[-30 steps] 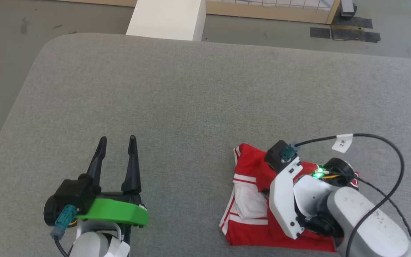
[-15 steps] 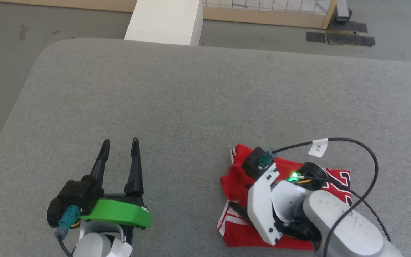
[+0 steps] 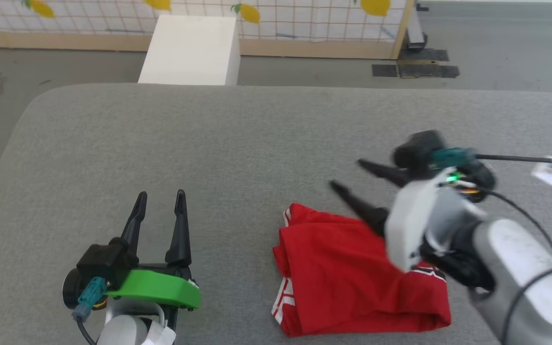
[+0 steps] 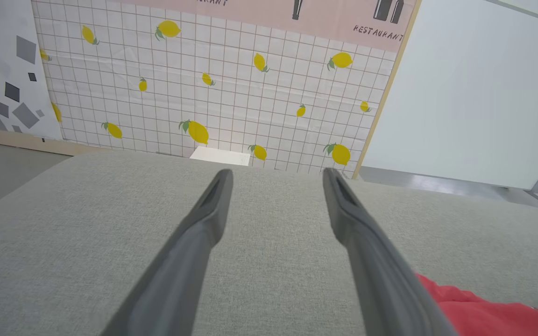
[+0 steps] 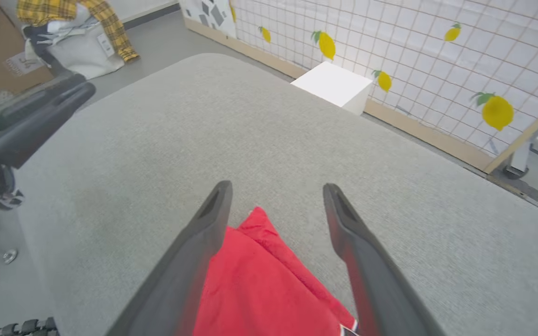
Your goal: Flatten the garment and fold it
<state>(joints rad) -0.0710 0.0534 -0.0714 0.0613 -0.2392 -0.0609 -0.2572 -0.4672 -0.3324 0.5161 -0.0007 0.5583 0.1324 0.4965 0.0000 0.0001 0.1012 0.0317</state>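
Note:
The garment (image 3: 348, 273) lies folded into a compact red rectangle on the grey cushion (image 3: 237, 143), with red-white striped trim at its left edge. A corner of the garment (image 4: 479, 312) shows in the left wrist view, and the garment (image 5: 259, 284) lies below the fingers in the right wrist view. My right gripper (image 3: 345, 175) hovers above the garment's far right part, open, nothing between its fingers. My left gripper (image 3: 160, 195) rests open at the lower left, well apart from the garment.
A white box (image 3: 189, 50) stands on the floor beyond the cushion's far edge, before a lemon-patterned wall panel (image 3: 304, 14). The cushion's rounded left corner (image 3: 31, 110) drops to the floor. A plaid cloth on a bag (image 5: 77, 23) sits far off.
My right gripper opened, let go of the garment and rose off it toward the far side. The garment now lies folded over, plain red side up. The head camera tilted up.

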